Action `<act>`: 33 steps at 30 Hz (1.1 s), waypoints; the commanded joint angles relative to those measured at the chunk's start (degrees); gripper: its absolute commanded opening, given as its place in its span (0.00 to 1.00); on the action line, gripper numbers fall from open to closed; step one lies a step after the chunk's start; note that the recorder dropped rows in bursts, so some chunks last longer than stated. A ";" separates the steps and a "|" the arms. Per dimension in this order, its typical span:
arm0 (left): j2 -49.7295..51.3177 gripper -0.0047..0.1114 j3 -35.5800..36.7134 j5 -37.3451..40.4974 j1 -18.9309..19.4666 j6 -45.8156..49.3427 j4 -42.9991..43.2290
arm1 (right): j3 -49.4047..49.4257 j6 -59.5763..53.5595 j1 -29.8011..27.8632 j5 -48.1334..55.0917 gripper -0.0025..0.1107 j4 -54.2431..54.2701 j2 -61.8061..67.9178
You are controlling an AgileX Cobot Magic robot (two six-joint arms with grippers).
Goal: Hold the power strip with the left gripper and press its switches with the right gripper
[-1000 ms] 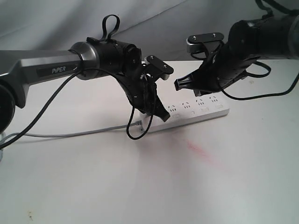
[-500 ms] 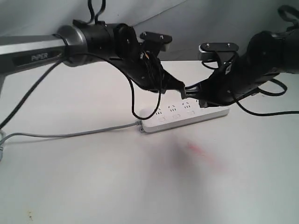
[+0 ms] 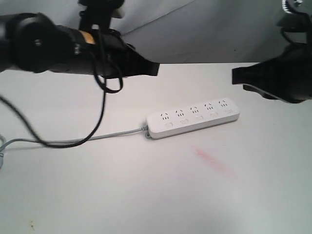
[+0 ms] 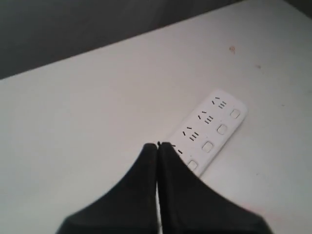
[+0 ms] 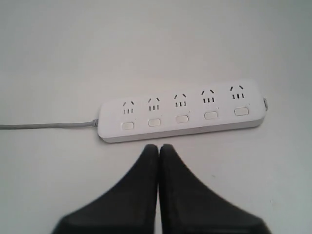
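White tabletop [image 3: 122,195], grey cloth backdrop [image 3: 219,29] behind it. We note the power strip [image 5: 183,112] lying flat on the table, socket side up and at a slight slant in the exterior view, near the middle of the surface. Its five switches [image 5: 182,118] sit in one row, one below each socket group; we cannot tell which are on or off. Its grey cord [image 3: 112,134] leaves the left end and runs across the table to the left edge of the exterior view.

Left gripper [image 4: 157,146]: fingers pressed together tip to tip, nothing between them. We see it off the table, up and left of the strip, not touching it. A black cable [image 3: 103,97] hangs in a loop from that arm.

Right gripper [image 5: 158,146]: fingers likewise closed against each other, nothing held. We place it to the right of the strip, apart from it, with its tips pointing toward the switch row in the wrist view.

Both arms look blurred in the exterior view. We record a faint reddish smear [image 3: 210,160] on the table just in front of the strip.
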 commanded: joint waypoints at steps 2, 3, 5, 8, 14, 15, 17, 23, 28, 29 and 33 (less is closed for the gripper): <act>-16.46 0.04 13.29 -7.98 -0.27 -0.99 -0.48 | 8.18 1.20 -0.18 -1.90 0.02 -0.97 -15.46; -19.48 0.04 15.67 -9.04 -0.27 -0.99 -0.48 | 9.67 1.31 -0.18 -1.90 0.02 -1.13 -18.15; -25.32 0.04 20.34 -10.97 -0.27 -0.99 -0.48 | 12.49 2.41 -0.18 -1.90 0.02 -2.71 -24.66; -32.46 0.04 26.08 -12.93 -0.27 -0.99 -0.48 | 16.20 4.12 -0.18 -1.90 0.02 -5.02 -34.58; -46.56 0.04 37.98 -17.62 -0.27 -0.99 -0.48 | 22.10 11.48 -0.18 0.50 0.02 -10.59 -50.95; -49.23 0.04 39.68 -17.88 -0.27 -0.99 -0.48 | 22.83 13.79 -0.18 1.84 0.02 -12.72 -53.33; -52.49 0.04 42.50 -17.88 -0.27 -0.99 -0.48 | 24.17 17.45 -0.18 5.17 0.02 -17.21 -57.63; -66.45 0.04 54.55 -20.65 -0.17 -0.82 -3.06 | 26.97 25.04 -0.18 9.11 0.02 -25.10 -67.83; -72.72 0.04 64.28 -29.26 -0.17 -0.43 -3.47 | 36.29 25.26 -0.05 -5.74 0.02 -24.79 -67.83; -72.72 0.04 65.37 -30.31 -0.17 0.01 -3.47 | 38.79 25.16 -0.05 -8.58 0.02 -24.94 -67.83; -72.72 0.04 65.76 -30.19 -0.17 7.50 -10.23 | 48.05 24.33 -0.05 -15.71 0.02 -26.21 -67.83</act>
